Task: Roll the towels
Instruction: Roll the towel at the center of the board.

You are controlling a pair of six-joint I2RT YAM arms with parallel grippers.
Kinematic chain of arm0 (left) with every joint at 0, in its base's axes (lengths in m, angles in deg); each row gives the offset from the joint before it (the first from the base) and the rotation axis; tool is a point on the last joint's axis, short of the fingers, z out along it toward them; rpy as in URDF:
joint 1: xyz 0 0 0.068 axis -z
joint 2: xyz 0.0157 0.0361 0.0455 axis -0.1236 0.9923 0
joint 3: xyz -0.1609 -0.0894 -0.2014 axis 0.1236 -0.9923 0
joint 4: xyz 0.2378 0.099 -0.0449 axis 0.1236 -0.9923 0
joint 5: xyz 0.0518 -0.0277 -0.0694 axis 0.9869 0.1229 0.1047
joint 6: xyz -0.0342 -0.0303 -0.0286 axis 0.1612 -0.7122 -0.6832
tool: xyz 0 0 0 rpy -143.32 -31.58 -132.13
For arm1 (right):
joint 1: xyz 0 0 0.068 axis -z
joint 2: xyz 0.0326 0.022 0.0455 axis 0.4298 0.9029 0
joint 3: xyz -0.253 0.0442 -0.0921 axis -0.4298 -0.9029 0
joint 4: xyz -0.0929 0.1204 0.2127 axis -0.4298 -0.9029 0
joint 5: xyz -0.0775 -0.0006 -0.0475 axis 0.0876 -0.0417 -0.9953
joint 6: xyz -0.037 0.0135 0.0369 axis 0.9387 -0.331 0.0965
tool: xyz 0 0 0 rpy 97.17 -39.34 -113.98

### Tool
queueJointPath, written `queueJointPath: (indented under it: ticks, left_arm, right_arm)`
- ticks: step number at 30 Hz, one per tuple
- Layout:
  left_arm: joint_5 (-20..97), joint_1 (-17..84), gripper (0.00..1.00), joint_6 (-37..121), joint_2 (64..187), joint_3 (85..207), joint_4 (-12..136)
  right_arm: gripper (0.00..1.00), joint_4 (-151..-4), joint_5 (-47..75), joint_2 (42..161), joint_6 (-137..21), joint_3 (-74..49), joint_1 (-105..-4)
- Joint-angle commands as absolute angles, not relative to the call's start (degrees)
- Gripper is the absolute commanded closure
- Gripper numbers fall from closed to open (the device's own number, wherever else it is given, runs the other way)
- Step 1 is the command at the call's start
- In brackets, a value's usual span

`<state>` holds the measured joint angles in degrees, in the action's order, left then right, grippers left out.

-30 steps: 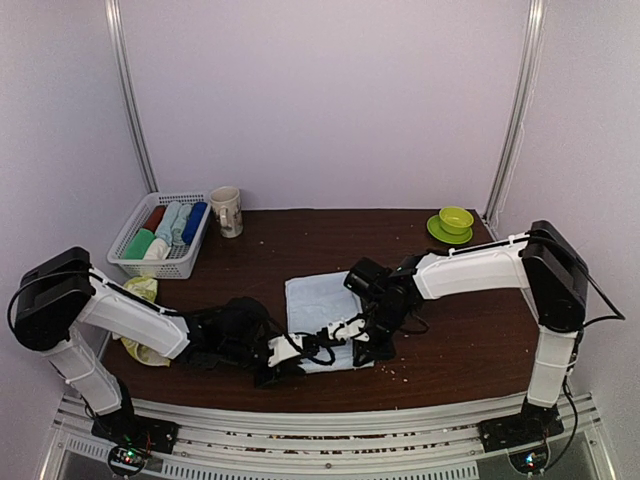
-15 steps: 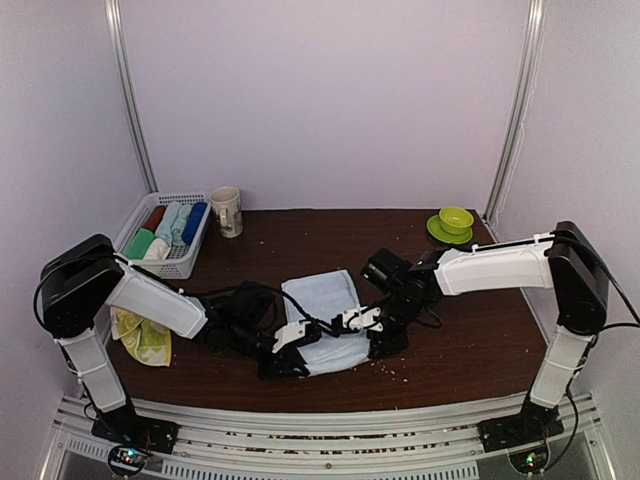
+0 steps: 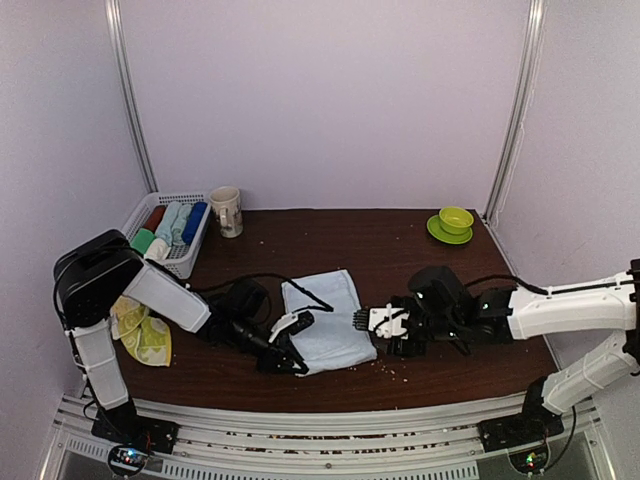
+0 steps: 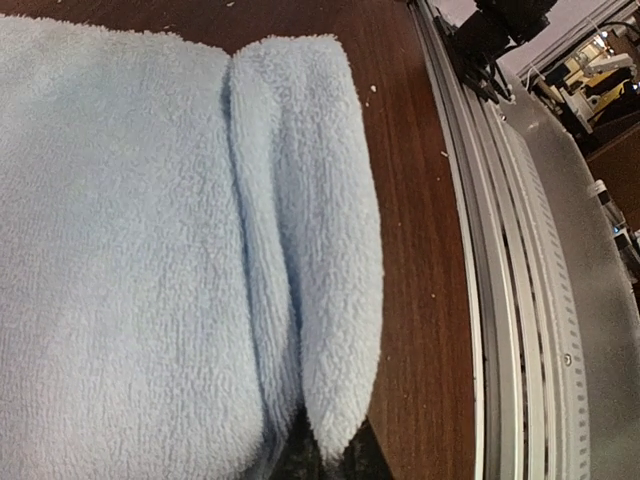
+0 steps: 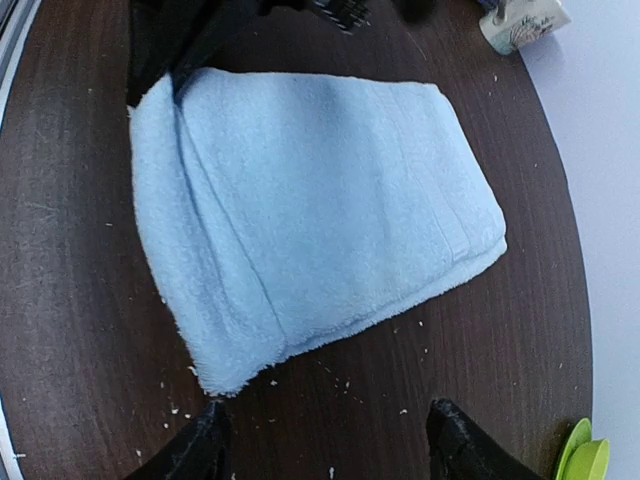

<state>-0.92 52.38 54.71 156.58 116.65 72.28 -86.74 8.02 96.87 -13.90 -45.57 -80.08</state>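
Note:
A pale blue towel (image 3: 325,318) lies flat on the dark table, with its near edge folded over into a narrow band (image 4: 320,250). My left gripper (image 3: 288,358) is at the towel's near left corner, shut on the end of that fold (image 4: 325,455). The right gripper (image 3: 368,333) stands open just off the towel's right edge, touching nothing. In the right wrist view its two fingers (image 5: 195,455) straddle bare table short of the towel (image 5: 320,210). A yellow-green towel (image 3: 140,332) lies crumpled at the left edge.
At the back left stands a white slatted basket (image 3: 180,262) holding several rolled towels, with a mug (image 3: 227,210) beside it. A green cup on a saucer (image 3: 455,222) sits at the back right. Crumbs dot the table near the towel's right edge.
My right gripper opened, let go of the towel and drew back to the right. The left gripper stayed shut on the near fold, and its wrist turned.

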Motion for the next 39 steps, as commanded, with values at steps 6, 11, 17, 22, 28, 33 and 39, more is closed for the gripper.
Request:
queueJointPath:
  ticks: [6,11,17,22,28,33,39]
  left_arm:
    - [3.0,50.4,1.0,42.4,163.5,118.2,68.1]
    - [-0.6,49.1,1.0,38.2,166.3,118.4,69.0]
    - [-3.0,48.3,1.0,35.3,165.7,116.6,72.3]
    - [-3.2,47.4,1.0,34.1,166.7,117.1,72.2]
    - [-4.3,47.0,1.0,33.3,166.9,116.7,73.0]
    - [-4.6,46.7,1.0,33.2,167.0,116.7,73.1]
    - [-4.7,46.5,1.0,33.3,167.2,116.6,73.1]
  right_arm:
    - [0.34,-55.7,-8.4,93.0,-5.0,-63.9,-92.7]
    - [0.34,-50.7,-16.1,100.1,-1.2,-64.7,-97.4]
    - [0.35,-45.1,-20.0,107.2,1.8,-64.0,-99.6]
    - [0.38,-42.6,-23.8,112.6,3.1,-62.4,-99.6]
    - [0.43,-37.7,-27.1,118.6,6.0,-61.3,-99.7]
    - [0.44,-33.1,-28.8,123.8,9.1,-59.9,-99.6]
    - [0.5,-34.4,-27.7,128.0,8.7,-56.4,-99.3]
